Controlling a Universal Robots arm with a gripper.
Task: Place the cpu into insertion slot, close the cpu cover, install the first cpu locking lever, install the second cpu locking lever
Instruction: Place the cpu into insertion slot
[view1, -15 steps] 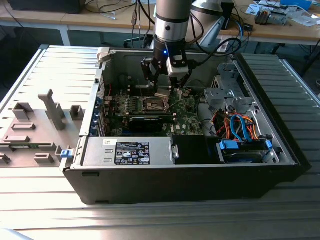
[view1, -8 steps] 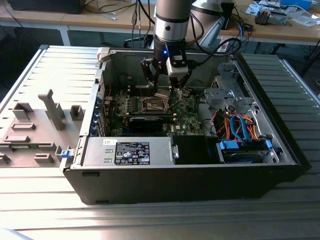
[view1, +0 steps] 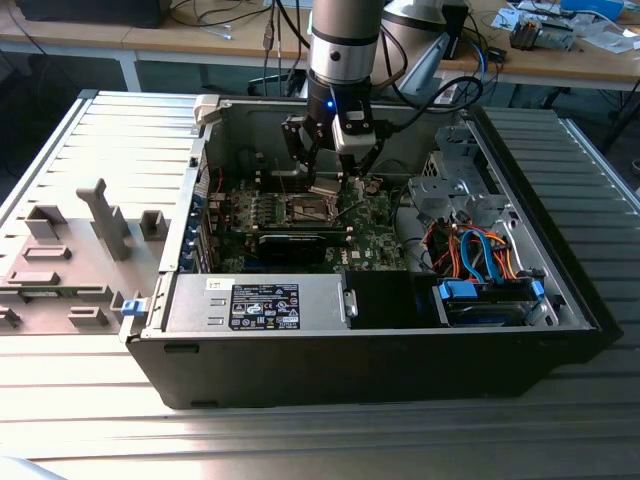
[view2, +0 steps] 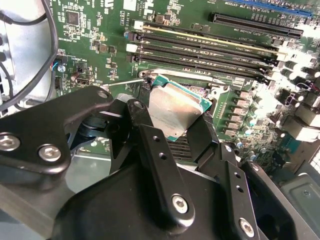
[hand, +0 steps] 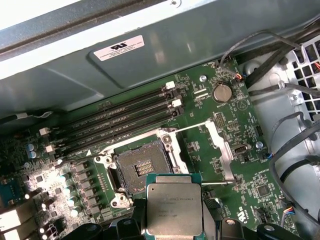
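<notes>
While the hand (view2: 172, 119) hangs inside the open computer case (view1: 400, 350), we see it clamped on the cpu (hand: 174, 209), its 2 black fingers (view2: 159, 160) pressing opposite edges of the chip. The cpu sits above the green motherboard (hand: 197, 150), just beside the insertion slot (hand: 141, 167) and not seated in it. The slot's dark centre lies bare, next to the 4 long memory slots (hand: 115, 117). In the second wrist view the chip looks tilted. We judge it light, stiff and thin, with a smooth metal face that could slip (and a contact side best left untouched), so the edges are the right place to hold it, with modest pressure. The slot looks equally delicate.
</notes>
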